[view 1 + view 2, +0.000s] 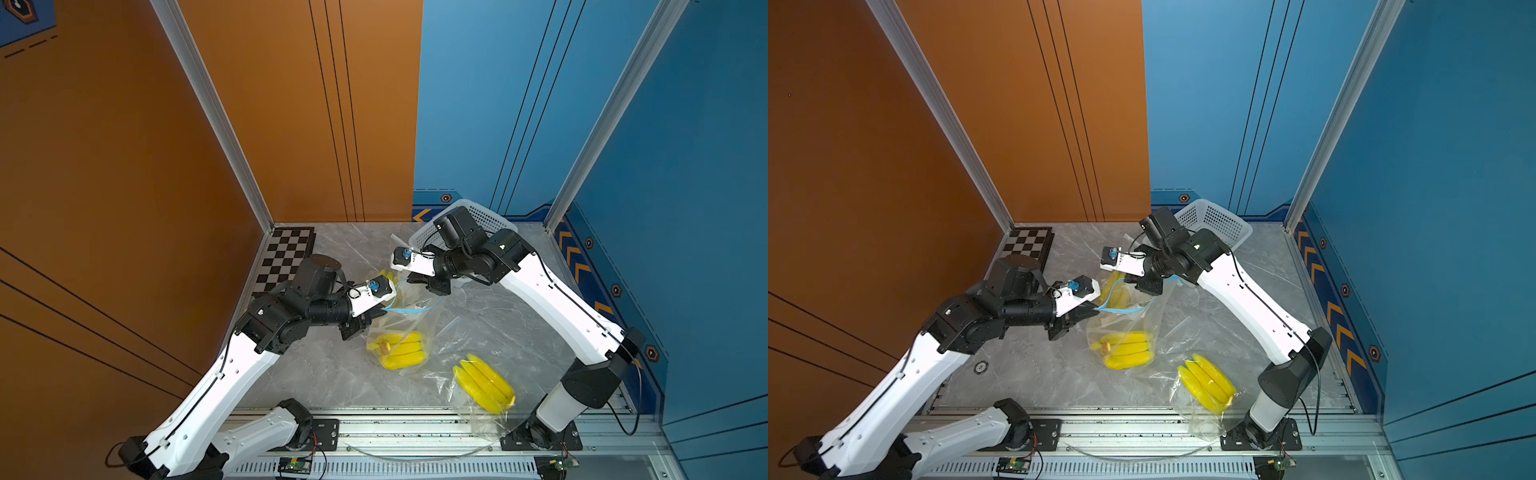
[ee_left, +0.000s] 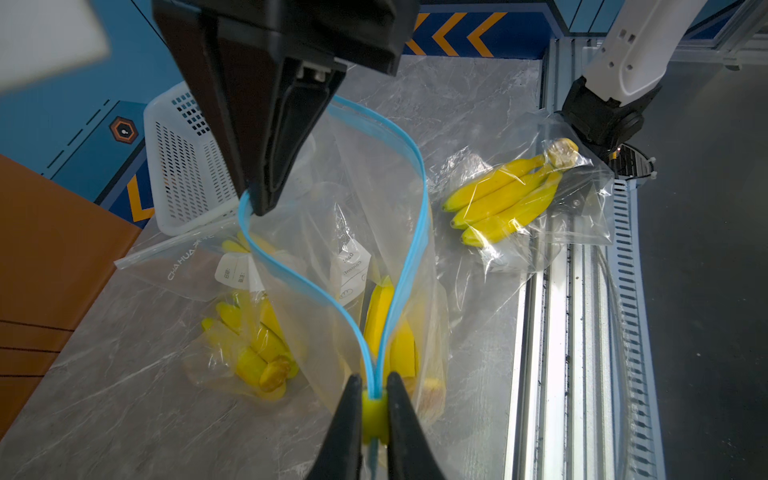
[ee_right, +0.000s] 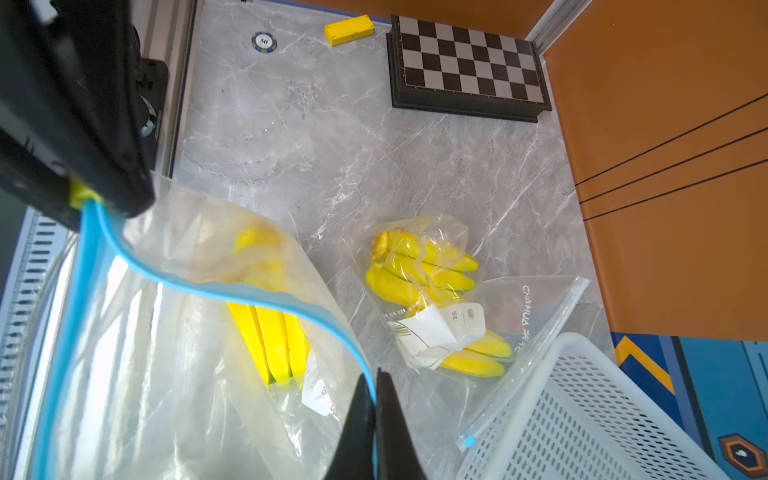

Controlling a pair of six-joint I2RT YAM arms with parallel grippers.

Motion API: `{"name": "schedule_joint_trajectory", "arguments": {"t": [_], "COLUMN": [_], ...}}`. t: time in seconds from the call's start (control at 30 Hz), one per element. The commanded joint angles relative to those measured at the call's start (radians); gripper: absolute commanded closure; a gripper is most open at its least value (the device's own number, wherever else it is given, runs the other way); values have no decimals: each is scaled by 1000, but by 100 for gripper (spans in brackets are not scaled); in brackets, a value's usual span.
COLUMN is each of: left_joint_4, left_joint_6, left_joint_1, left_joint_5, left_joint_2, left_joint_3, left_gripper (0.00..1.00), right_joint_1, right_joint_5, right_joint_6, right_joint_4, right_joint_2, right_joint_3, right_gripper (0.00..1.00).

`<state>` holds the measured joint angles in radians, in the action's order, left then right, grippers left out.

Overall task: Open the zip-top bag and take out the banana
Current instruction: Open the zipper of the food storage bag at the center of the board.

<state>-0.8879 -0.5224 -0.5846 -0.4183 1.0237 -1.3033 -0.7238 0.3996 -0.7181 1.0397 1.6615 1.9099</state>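
A clear zip-top bag [image 1: 415,328] with a blue zip strip [image 2: 409,266] hangs between my two grippers, its mouth partly parted. A yellow banana bunch [image 1: 401,349] lies inside near the bottom, also seen in the left wrist view as the banana [image 2: 386,320]. My left gripper [image 2: 374,380] is shut on the bag's yellow slider [image 2: 374,409] at one end of the strip. My right gripper [image 3: 376,374] is shut on the blue strip's edge farther along. In both top views the left gripper [image 1: 384,311] and right gripper [image 1: 1129,279] hold the bag above the marble table.
A second bagged banana bunch [image 1: 484,382] lies at the front right, over the rail. A third bagged bunch [image 3: 424,282] lies behind the held bag. A white basket [image 1: 478,220] stands at the back right, a chessboard [image 1: 286,257] at the back left. A yellow block [image 3: 349,29] and a chip [image 1: 980,367] lie on the left.
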Motion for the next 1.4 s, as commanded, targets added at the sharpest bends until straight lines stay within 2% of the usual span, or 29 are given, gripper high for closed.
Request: {"name": "schedule_joint_trajectory", "arguments": {"t": [0.0, 0.03, 0.1, 0.13, 0.2, 0.3, 0.43, 0.53, 0.57, 0.7, 0.83, 1.0, 1.1, 1.37], "left_joint_4": [21, 46, 108, 144, 234, 298, 297, 312, 311, 287, 173, 47, 27, 25], "left_joint_6": [60, 104, 182, 233, 398, 636, 971, 1225, 1269, 1333, 1358, 1380, 1416, 1469], "left_joint_1": [23, 36, 80, 98, 137, 191, 212, 194, 178, 99, 97, 100, 91, 37], "left_joint_5": [23, 36, 40, 60, 151, 219, 200, 163, 164, 216, 214, 226, 194, 241], "left_joint_2": [-29, -41, -77, -93, -133, -150, -96, -50, -41, -36, -26, -41, -37, -40], "left_joint_3": [-17, -17, -13, -11, -15, -47, -118, -103, -94, -88, -88, -70, -47, 99], "left_gripper": [19, 1, 2, 2, 2, 2, 2, 2, 2, 2, 2, 2, 2, 2], "right_joint_1": [40, 60, 73, 67, 44, -56, -164, -233, -245, -264, -269, -282, -289, -310], "right_joint_5": [5, 3, -59, -135, -263, -519, -733, -846, -870, -897, -863, -851, -860, -860], "right_joint_6": [207, 282, 478, 595, 826, 1046, 1250, 1360, 1396, 1489, 1526, 1634, 1675, 1695], "right_joint_4": [-41, -63, -128, -157, -154, -117, -92, -89, -88, -88, -98, -159, -201, -254], "right_joint_2": [-26, -30, -42, -45, -26, -14, -14, -5, -3, 35, 69, 49, 28, -7], "right_joint_3": [33, 49, 91, 110, 196, 291, 287, 218, 196, 183, 180, 64, 11, -63], "right_gripper": [100, 100, 100, 100, 100, 100, 100, 100, 100, 100, 100, 100, 100, 100]}}
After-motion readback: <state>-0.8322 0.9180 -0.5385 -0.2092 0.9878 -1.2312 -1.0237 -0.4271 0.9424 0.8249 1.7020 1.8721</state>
